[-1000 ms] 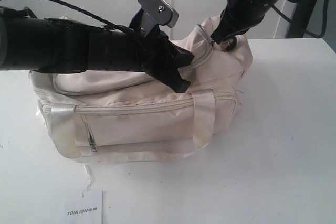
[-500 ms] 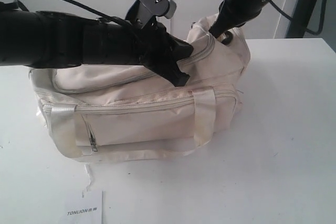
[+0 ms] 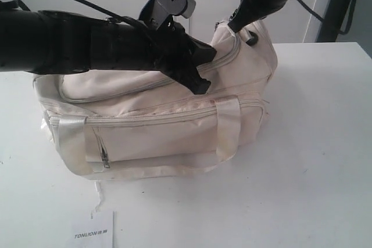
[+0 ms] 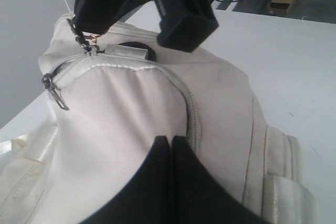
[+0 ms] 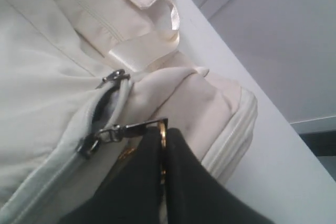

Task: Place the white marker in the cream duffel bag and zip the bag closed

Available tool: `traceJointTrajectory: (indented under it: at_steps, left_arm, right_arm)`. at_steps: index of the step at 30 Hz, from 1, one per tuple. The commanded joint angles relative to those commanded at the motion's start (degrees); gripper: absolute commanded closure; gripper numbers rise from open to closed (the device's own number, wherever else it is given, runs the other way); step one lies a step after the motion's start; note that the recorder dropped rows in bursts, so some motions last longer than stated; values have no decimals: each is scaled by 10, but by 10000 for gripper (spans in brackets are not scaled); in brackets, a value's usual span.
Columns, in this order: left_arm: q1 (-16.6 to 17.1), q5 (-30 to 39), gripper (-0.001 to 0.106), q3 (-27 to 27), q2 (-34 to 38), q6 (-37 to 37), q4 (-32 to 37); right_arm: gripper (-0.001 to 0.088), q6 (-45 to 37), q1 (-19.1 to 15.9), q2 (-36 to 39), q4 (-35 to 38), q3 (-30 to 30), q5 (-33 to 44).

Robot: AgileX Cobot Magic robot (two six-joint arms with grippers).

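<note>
The right claw (image 5: 163, 132) is pinching the metal zipper pull (image 5: 131, 128) at its tips, a short dark gap (image 5: 106, 103) in the zipper lying just beside it on the bag (image 5: 42, 77). The left claw (image 4: 170, 142), pressed together, is resting on the fabric beyond. Drawing the pull along the track toward that gap, with the cloth held taut, should be closing it. The marker is not showing anywhere, so it is likely inside.
</note>
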Motion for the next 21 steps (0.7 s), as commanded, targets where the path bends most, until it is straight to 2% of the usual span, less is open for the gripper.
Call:
traceJointTrajectory:
  at_steps: [8, 21]
  left_arm:
    - [0, -2, 1053, 0, 0, 0, 0]
    - [0, -1, 1053, 0, 0, -20, 0]
  right_arm:
    - [868, 0, 0, 47, 1, 0, -58]
    - [868, 6, 0, 61, 4, 0, -93]
